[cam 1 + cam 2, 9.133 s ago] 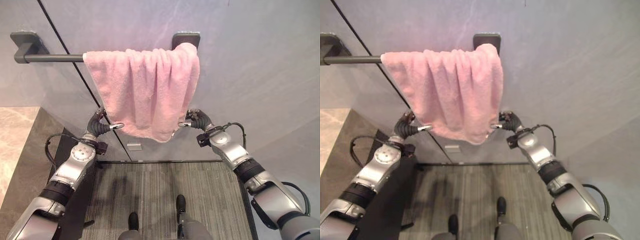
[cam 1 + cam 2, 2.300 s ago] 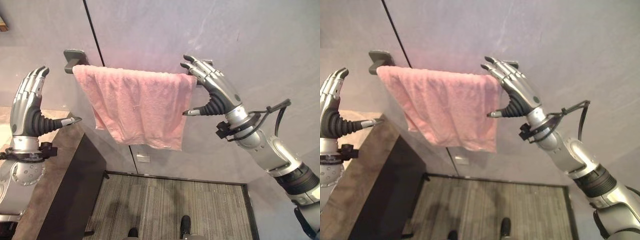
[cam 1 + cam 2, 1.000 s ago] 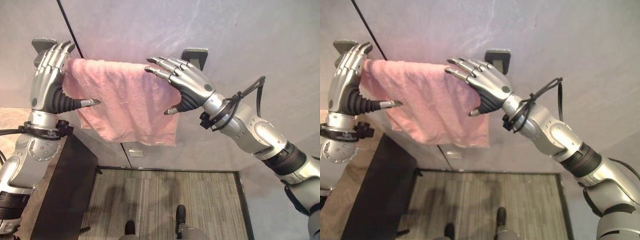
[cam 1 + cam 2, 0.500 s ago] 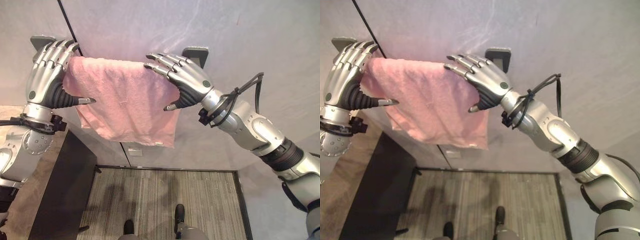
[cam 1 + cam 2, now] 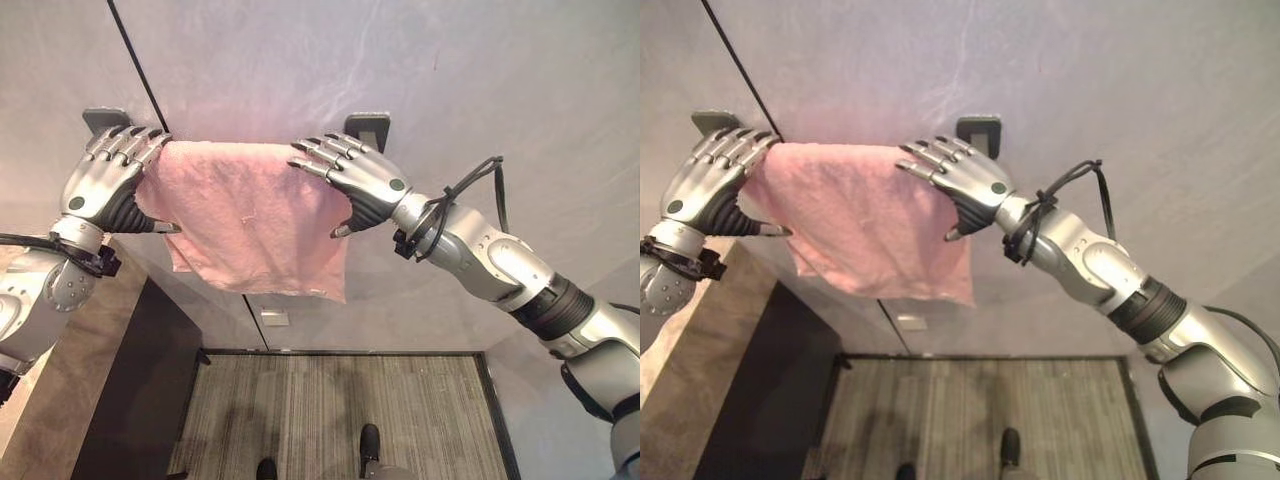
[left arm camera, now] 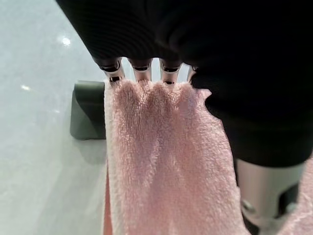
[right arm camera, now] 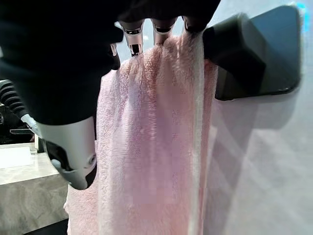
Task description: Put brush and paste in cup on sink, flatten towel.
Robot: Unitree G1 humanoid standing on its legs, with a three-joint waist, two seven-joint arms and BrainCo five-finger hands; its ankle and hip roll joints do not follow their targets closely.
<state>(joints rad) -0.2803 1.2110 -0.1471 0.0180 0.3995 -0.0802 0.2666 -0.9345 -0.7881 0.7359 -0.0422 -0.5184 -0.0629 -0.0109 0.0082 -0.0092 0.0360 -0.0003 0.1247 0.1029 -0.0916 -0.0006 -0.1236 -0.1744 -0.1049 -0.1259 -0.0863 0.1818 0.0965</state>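
Left eye view, item one: pink towel [image 5: 255, 215], hung over a dark wall rail between two dark wall brackets [image 5: 370, 125], spread across nearly the whole span, lower hem uneven and sloping down toward the robot's right

Item two: left hand [image 5: 105, 185], at the towel's left top corner beside the left bracket [image 5: 105, 118]; fingers laid over the towel's top edge on the rail, gently bent; left wrist view shows fingertips [image 6: 142, 73] resting on the folded cloth [image 6: 161, 156], thumb apart, not pinching as far as can be seen

Item three: right hand [image 5: 360, 180], at the towel's right top corner just beside the right bracket; fingers extended and lying on the cloth's top edge, thumb pointing down and clear of it; right wrist view shows fingertips [image 7: 129, 39] against the towel [image 7: 146, 147]

Progress, as judged: flattening is well on, the top edge even along the rail; hem and vertical folds remain to smooth. Grey stone counter [image 5: 70, 400] at lower left; brush, paste and cup cannot be assessed
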